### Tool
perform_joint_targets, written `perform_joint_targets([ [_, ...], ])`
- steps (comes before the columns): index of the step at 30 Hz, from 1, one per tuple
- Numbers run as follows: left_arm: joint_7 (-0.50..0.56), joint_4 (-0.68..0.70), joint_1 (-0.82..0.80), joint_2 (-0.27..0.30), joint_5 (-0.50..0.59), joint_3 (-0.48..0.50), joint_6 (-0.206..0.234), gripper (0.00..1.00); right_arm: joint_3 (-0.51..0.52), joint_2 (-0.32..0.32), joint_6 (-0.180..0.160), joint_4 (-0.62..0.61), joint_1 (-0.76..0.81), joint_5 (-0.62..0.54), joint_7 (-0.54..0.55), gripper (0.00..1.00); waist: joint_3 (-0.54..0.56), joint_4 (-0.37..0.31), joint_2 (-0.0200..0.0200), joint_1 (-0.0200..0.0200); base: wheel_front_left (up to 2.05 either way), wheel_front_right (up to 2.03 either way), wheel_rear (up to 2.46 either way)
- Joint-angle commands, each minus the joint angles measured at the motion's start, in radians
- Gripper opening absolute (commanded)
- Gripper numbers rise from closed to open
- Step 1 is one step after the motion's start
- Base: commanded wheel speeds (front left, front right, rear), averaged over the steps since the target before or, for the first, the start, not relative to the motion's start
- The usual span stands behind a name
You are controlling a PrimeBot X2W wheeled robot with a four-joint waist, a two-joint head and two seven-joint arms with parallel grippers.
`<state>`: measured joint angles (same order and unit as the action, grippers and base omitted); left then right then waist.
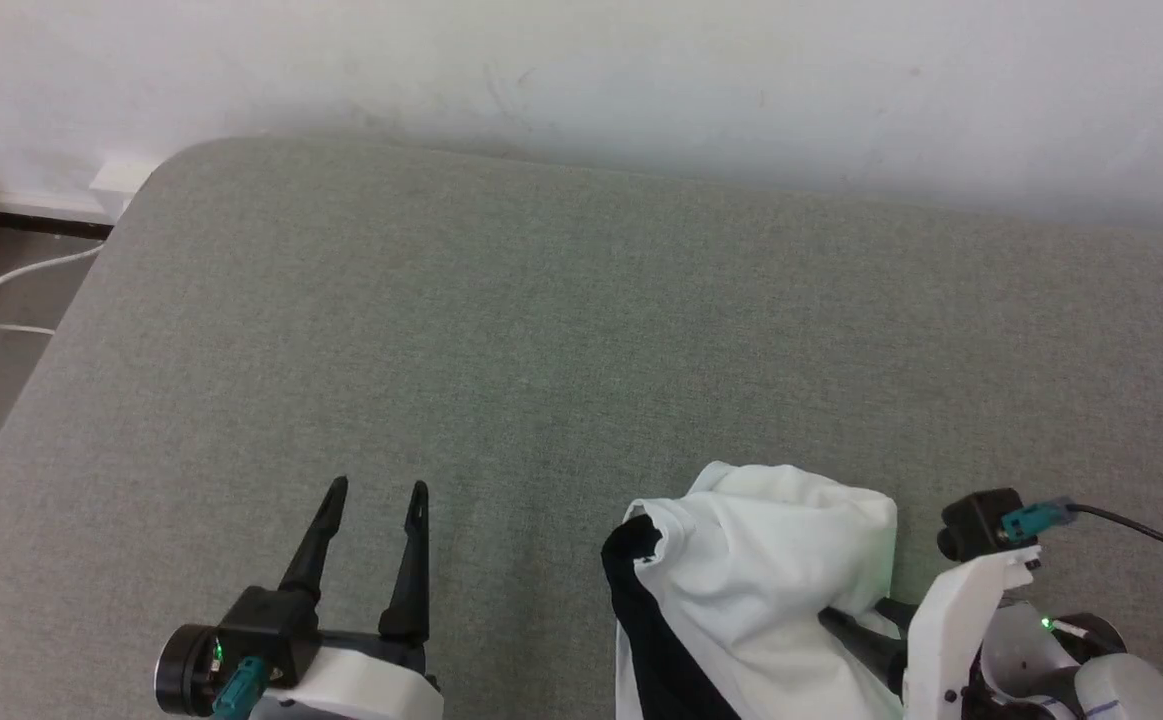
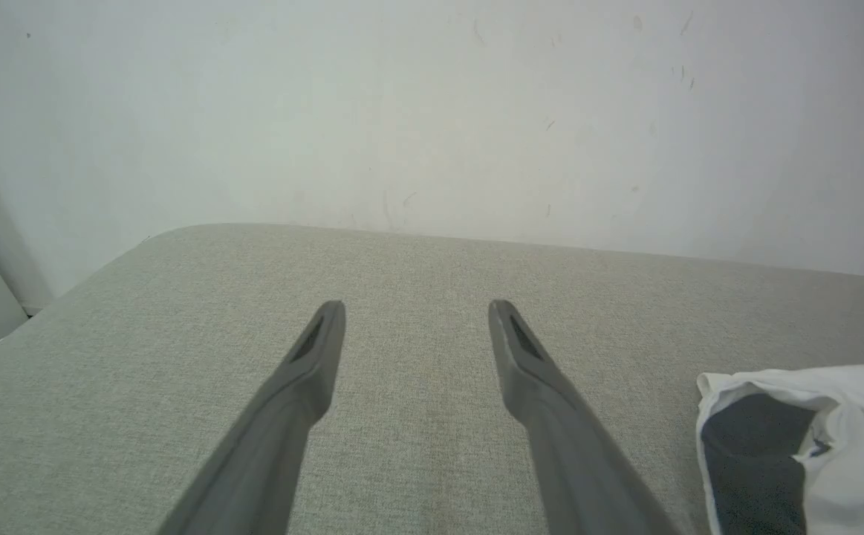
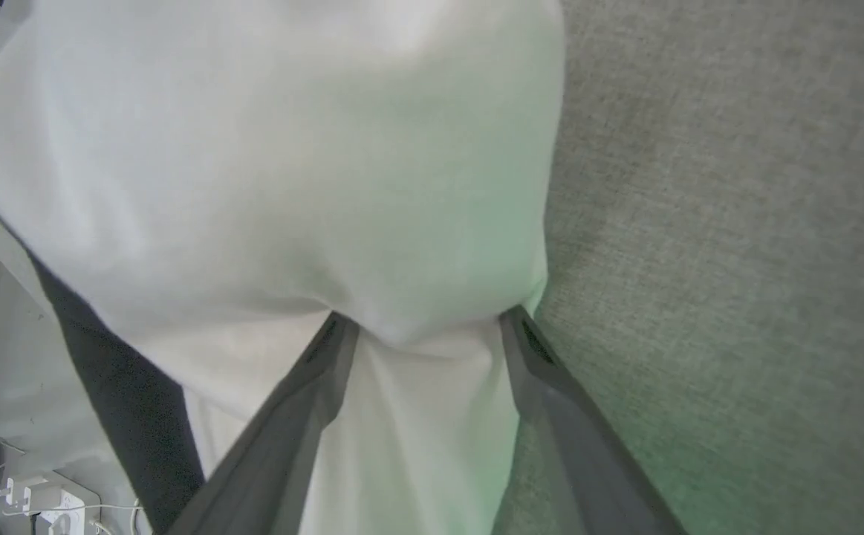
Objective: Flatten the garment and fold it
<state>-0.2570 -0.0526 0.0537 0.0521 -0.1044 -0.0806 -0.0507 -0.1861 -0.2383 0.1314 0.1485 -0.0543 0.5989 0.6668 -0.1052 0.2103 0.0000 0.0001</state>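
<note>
1. The left claw [image 1: 379,490] stands wide open and holds nothing, its two dark fingers [image 2: 305,379] pointing out over bare fabric. The right claw [image 3: 428,327] is spread just as wide. White cloth lies between its fingers and bulges around both tips, pressed by them from above and not yet pinched.
2. The cushion [image 1: 541,330], grey-green and woven, spreads under both claws and runs far ahead of their fingertips. Its rounded corner lies ahead and to the left of the left claw.
3. The wall [image 1: 581,60], pale and lightly scuffed, rises at the far edge of the cushion, well ahead of both claws.
4. The shirt [image 1: 771,580] is bunched in a heap on the cushion, well to the right of the left claw and apart from it. It lies under the right claw's fingers, which are mostly in plain sight in the head view. Its white body is on top, and a black part falls on the side toward the left claw. In the left wrist view it shows at the lower right, beside the right-hand finger.
5. A white cable [image 1: 21,275] lies on the floor off the cushion's edge, far ahead and left of the left claw.
</note>
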Motion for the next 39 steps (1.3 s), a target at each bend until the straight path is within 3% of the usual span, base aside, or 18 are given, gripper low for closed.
perform_joint_targets([
  [1, -0.005, -0.003, -0.015, -0.002, -0.003, -0.001, 0.006, 1.00, -0.023, 0.009, -0.001, 0.024, -0.014, -0.009, -0.001, 1.00, -0.002, 0.000, 0.0000, -0.0001, 0.00, 0.00, 0.00],
  [2, -0.005, -0.004, -0.015, -0.002, -0.003, -0.002, 0.005, 1.00, -0.037, 0.009, -0.001, 0.037, -0.017, -0.015, -0.004, 0.49, -0.001, -0.002, 0.0000, -0.0001, 0.00, 0.00, 0.00],
  [3, -0.005, -0.005, -0.016, -0.002, -0.003, -0.003, 0.003, 1.00, -0.050, 0.007, -0.001, 0.048, -0.022, -0.021, -0.010, 0.29, 0.000, -0.004, 0.0000, -0.0001, 0.00, 0.00, 0.00],
  [4, -0.005, -0.007, -0.018, -0.002, -0.002, -0.005, 0.002, 1.00, -0.064, 0.004, -0.001, 0.057, -0.027, -0.028, -0.018, 0.00, 0.002, -0.007, 0.0000, -0.0001, 0.00, 0.00, 0.00],
  [8, -0.005, -0.009, -0.022, -0.002, -0.003, -0.014, 0.001, 1.00, -0.100, -0.022, -0.001, 0.060, -0.063, -0.055, -0.077, 0.00, 0.017, -0.036, 0.0000, -0.0001, 0.00, 0.00, 0.00],
  [14, -0.005, -0.017, -0.025, -0.002, -0.002, -0.055, -0.009, 1.00, -0.167, -0.118, -0.001, 0.008, -0.142, -0.124, -0.096, 0.00, 0.029, -0.131, 0.0000, -0.0001, 0.00, 0.00, 0.00],
  [26, -0.005, -0.019, -0.167, -0.002, -0.008, -0.203, 0.008, 1.00, -0.296, -0.474, -0.001, -0.088, -0.353, -0.134, 0.015, 0.00, -0.116, -0.366, 0.0000, -0.0001, 0.00, 0.00, 0.00],
  [30, -0.005, -0.024, -0.236, -0.002, 0.009, -0.226, 0.004, 1.00, -0.331, -0.599, -0.001, -0.058, -0.420, -0.111, -0.029, 0.00, -0.204, -0.409, 0.0000, -0.0001, 0.00, 0.00, 0.00],
  [34, -0.005, -0.044, -0.312, -0.002, 0.051, -0.262, -0.017, 1.00, -0.335, -0.697, -0.001, 0.034, -0.466, -0.101, -0.123, 0.00, -0.286, -0.408, 0.0000, -0.0001, 0.00, 0.00, 0.00],
  [39, -0.005, -0.037, -0.374, -0.002, 0.076, -0.285, -0.025, 1.00, -0.357, -0.760, -0.001, 0.165, -0.514, -0.106, -0.244, 0.00, -0.369, -0.397, 0.0000, -0.0001, 0.00, 0.00, 0.00],
])
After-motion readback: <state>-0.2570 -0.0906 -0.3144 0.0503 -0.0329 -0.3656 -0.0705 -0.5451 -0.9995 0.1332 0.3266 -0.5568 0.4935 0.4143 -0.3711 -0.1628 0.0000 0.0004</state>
